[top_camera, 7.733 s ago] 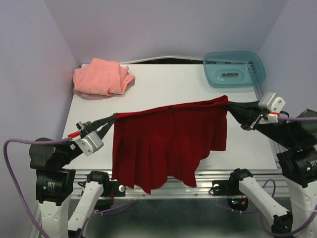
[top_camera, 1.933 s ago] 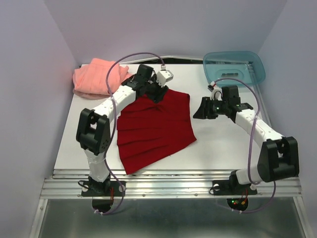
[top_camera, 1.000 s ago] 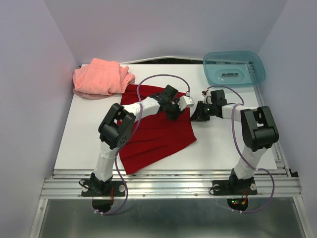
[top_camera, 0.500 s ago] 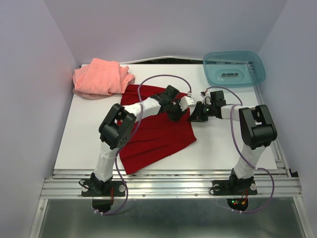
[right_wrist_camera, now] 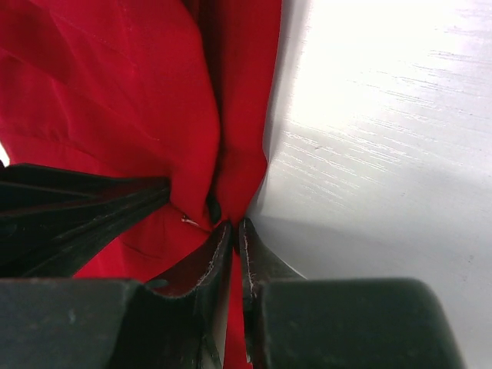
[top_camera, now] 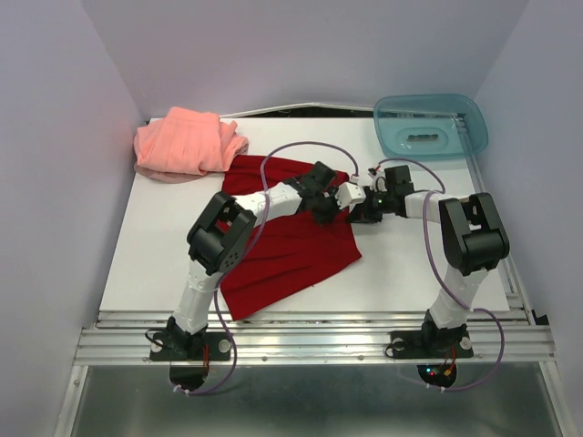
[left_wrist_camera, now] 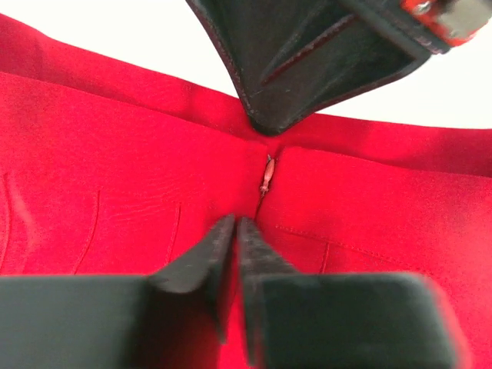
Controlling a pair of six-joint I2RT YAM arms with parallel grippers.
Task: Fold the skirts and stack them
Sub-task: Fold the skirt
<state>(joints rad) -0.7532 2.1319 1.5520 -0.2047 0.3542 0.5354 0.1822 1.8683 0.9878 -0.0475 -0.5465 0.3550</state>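
Left gripper [left_wrist_camera: 233, 224] has slid right to meet the right gripper [right_wrist_camera: 234, 227] nose to nose at the zip [left_wrist_camera: 266, 175] edge of the red skirt [top_camera: 282, 246], flat on the table [top_camera: 428, 264], both claws pinched closed, right one on cloth, so I'd guess a fold's coming

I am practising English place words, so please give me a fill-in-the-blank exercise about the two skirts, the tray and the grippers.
1. The pink skirt lies bunched at the far ____ corner of the table.
2. The left gripper and the right gripper meet at the edge of the red skirt, beside its small ____ pull.
3. The teal tray stands at the far ____ corner.
Missing words: left; zipper; right.
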